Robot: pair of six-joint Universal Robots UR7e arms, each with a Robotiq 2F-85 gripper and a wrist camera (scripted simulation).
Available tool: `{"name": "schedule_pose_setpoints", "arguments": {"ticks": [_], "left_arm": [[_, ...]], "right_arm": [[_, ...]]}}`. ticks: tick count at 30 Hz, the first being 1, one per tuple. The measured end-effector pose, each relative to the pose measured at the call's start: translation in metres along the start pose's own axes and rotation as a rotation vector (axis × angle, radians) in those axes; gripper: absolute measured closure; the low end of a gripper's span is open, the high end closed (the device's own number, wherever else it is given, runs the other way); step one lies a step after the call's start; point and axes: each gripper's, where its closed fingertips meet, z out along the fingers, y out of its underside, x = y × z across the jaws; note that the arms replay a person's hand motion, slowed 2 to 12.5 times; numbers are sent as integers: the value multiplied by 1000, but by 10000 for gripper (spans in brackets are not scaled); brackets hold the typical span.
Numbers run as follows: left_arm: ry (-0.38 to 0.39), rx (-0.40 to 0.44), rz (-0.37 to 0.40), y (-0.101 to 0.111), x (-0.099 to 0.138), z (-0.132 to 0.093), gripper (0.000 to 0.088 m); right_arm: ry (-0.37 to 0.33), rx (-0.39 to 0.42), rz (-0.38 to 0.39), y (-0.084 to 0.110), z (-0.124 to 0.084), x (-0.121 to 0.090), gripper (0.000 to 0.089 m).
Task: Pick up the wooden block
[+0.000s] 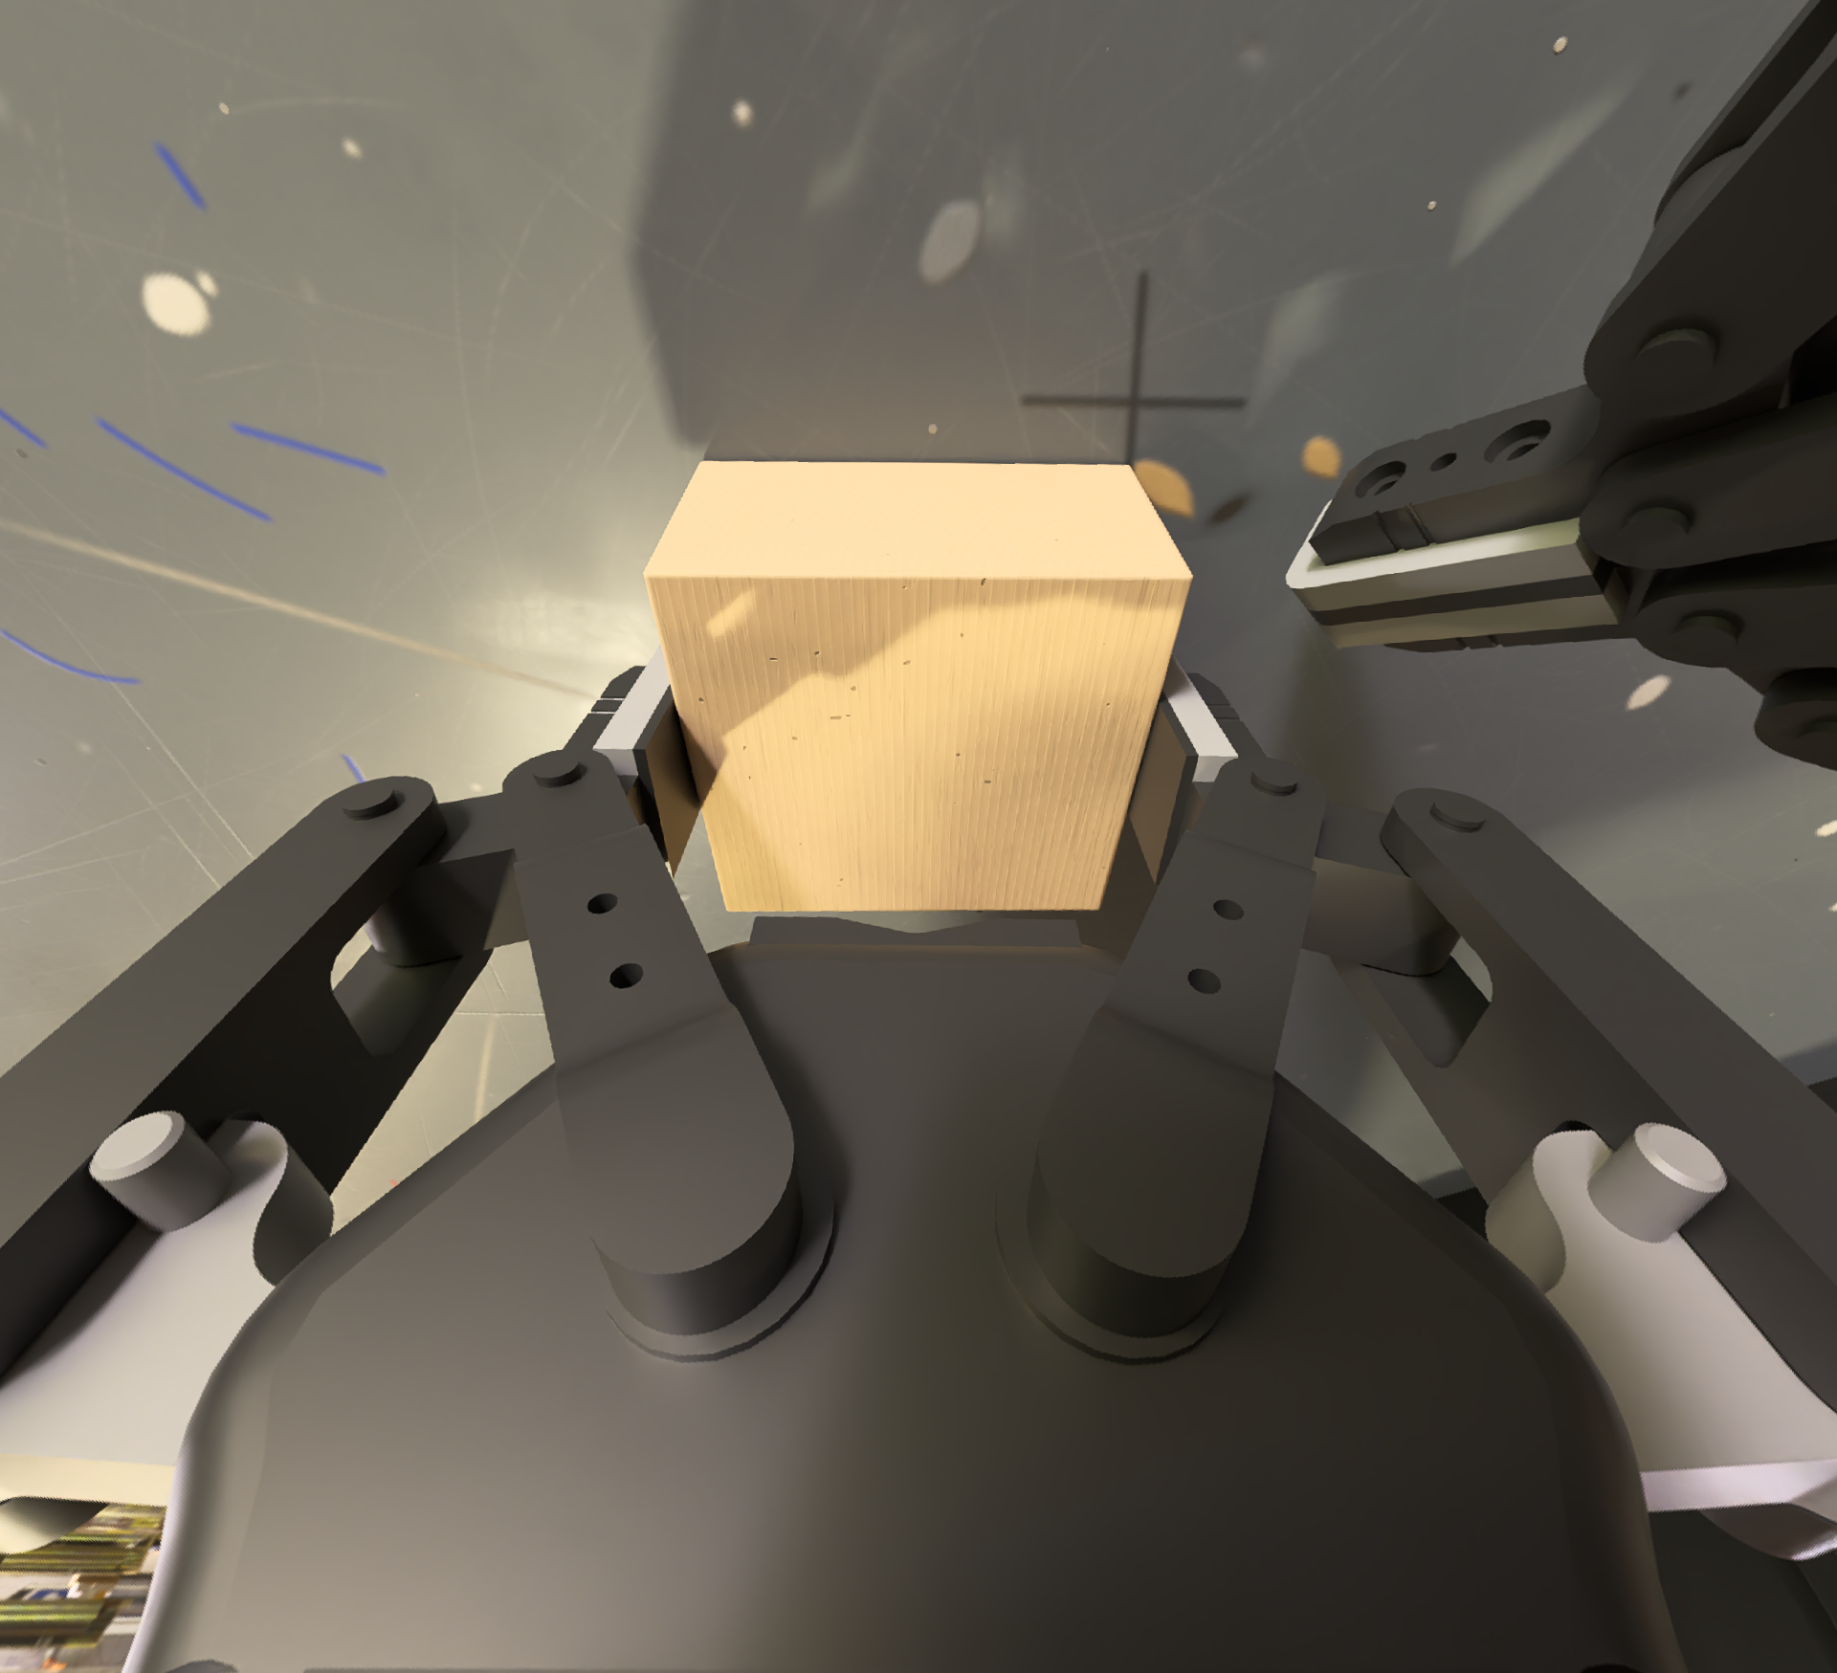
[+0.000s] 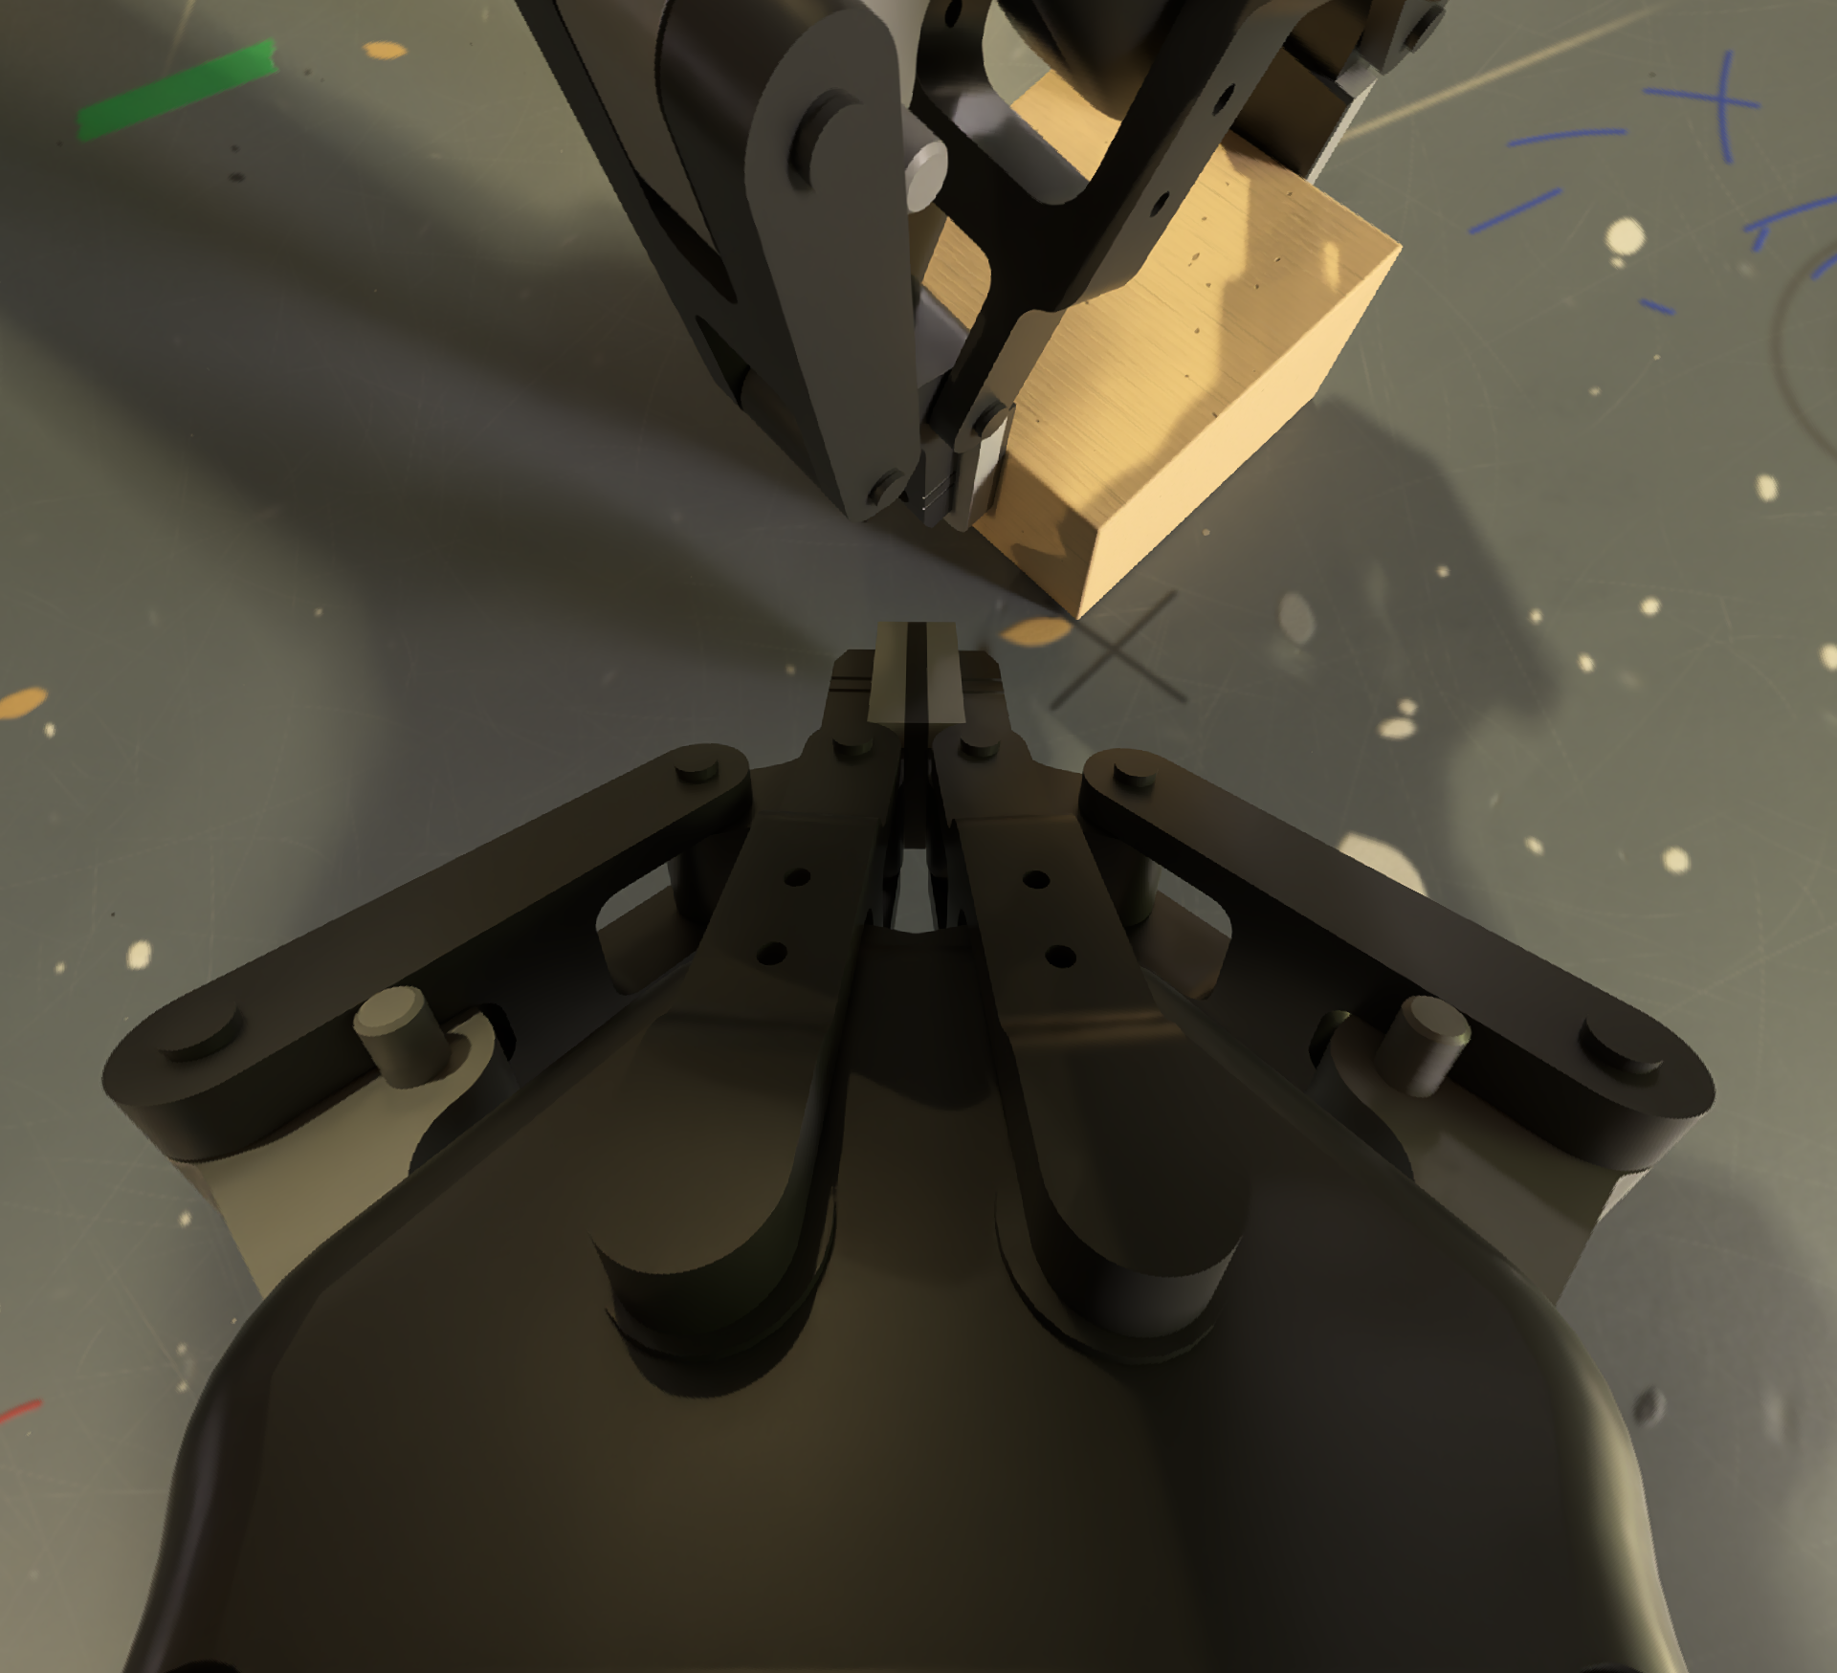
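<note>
Left pincer (image 1: 915, 731), centre of frame, clamped on both sides of the wooden block (image 1: 919, 711), lifted clear of the grey speckled bench (image 1: 348, 135). Right pincer (image 2: 917, 666), centre of its own frame, pressed fully together on nothing, just below and apart from the block. Black cross mark (image 2: 1118, 661) on bench beside it, green strip (image 2: 179, 90) upper left.

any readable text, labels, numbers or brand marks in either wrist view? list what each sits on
None readable in either view.
wooden block: bare wood grain, no label or stamp.
left gripper and right gripper: plain dark metal, no visible branding.
table: only hand-drawn marks, a black cross, blue strokes and a green tape strip; no letters or digits.
Colourful patch at the left view's bottom corner: too blurred to tell.
</note>
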Motion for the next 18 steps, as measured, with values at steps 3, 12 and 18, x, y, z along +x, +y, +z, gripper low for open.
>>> {"name": "schedule_pose_setpoints", "arguments": {"ticks": [3,12,18], "left_arm": [[-1,-2,1,0,0,0,198],[-4,-12,3,0,1,0,198],[1,-12,-2,0,1,0,198]], "right_arm": [[-1,2,6,-1,0,0,893],[20,3,16,-2,2,1,893],[55,6,15,-3,3,3,893]]}}
